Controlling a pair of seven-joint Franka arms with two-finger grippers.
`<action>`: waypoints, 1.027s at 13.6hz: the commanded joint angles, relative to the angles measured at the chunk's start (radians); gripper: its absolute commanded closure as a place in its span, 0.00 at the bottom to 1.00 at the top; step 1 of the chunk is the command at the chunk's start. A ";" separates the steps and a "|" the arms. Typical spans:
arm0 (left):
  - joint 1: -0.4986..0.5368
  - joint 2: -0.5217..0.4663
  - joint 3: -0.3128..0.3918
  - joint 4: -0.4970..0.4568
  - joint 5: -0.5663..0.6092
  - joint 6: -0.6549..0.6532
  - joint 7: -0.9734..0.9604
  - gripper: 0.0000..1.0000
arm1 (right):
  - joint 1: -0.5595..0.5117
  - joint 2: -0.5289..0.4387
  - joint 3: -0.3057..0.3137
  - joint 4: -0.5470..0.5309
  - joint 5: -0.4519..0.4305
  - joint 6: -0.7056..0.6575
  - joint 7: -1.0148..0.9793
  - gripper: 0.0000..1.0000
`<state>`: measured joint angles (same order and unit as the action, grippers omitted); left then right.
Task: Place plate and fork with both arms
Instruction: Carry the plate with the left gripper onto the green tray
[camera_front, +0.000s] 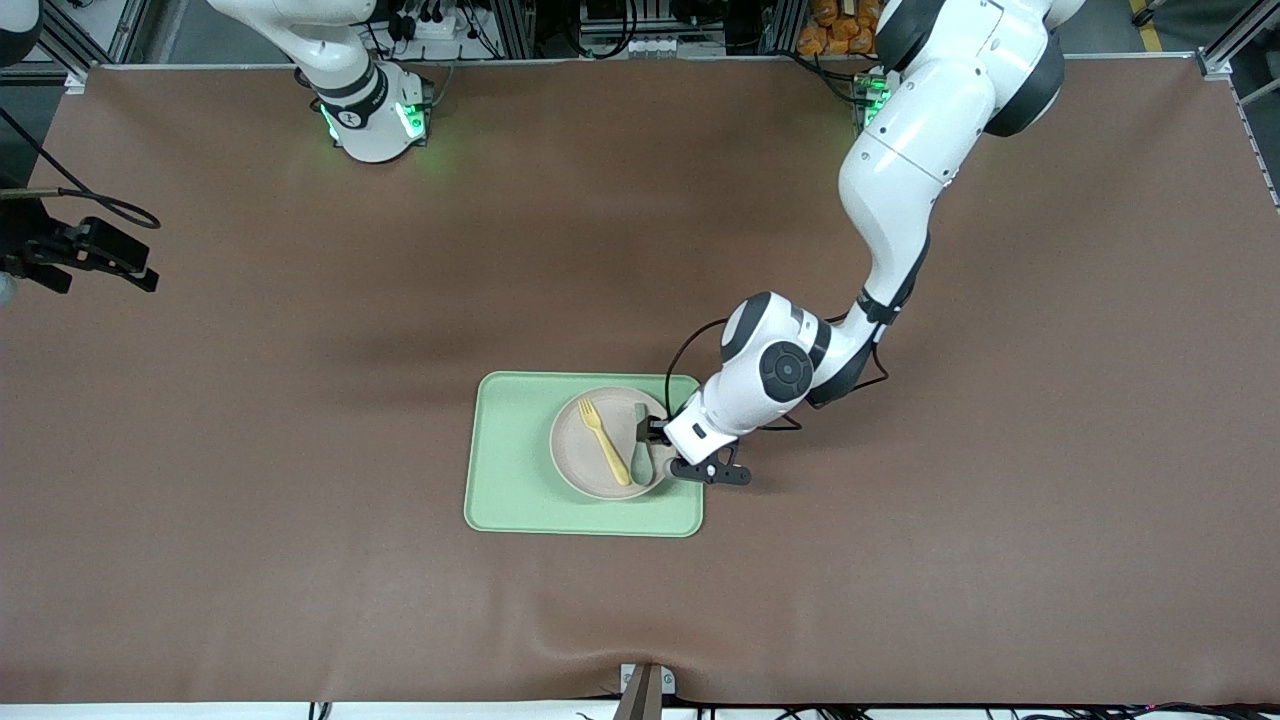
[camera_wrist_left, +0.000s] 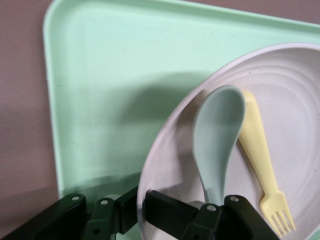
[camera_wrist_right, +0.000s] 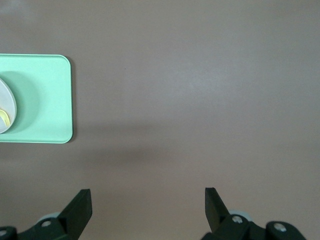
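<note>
The off-white plate (camera_front: 580, 458) is on the light-green tray (camera_front: 510, 470), at the tray's end toward the left arm. The pale-yellow fork (camera_front: 603, 440) and a grey-green spoon (camera_front: 640, 458) lie side by side in the plate. My left gripper (camera_front: 655, 432) is shut on the plate's rim. In the left wrist view one finger (camera_wrist_left: 172, 212) is inside the rim of the plate (camera_wrist_left: 295, 100) and the other outside, next to the spoon's (camera_wrist_left: 217, 130) handle; the fork (camera_wrist_left: 257, 145) lies beside the spoon. My right gripper (camera_wrist_right: 147, 197) is open and empty, up over bare table toward the right arm's end.
The tray (camera_wrist_left: 110, 75) has bare room on its half toward the right arm; its corner shows in the right wrist view (camera_wrist_right: 45, 100). A brown mat (camera_front: 900, 560) covers the table. A small mount (camera_front: 645, 690) sits at the table's edge nearest the front camera.
</note>
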<state>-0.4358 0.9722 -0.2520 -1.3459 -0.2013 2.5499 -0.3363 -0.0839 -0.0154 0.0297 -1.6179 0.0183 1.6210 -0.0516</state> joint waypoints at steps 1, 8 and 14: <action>-0.024 0.017 0.017 0.034 -0.009 0.018 -0.030 1.00 | -0.017 0.000 0.012 0.000 -0.001 -0.003 -0.008 0.00; -0.017 -0.015 0.023 0.031 -0.003 0.024 -0.082 0.00 | -0.024 0.000 0.012 0.001 0.000 -0.003 -0.008 0.00; 0.049 -0.193 0.031 0.025 0.057 -0.092 -0.081 0.00 | -0.022 0.040 0.013 0.009 0.014 0.005 -0.010 0.00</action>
<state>-0.4225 0.8731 -0.2257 -1.2931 -0.1933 2.5437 -0.3977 -0.0857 0.0008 0.0282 -1.6182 0.0190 1.6232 -0.0516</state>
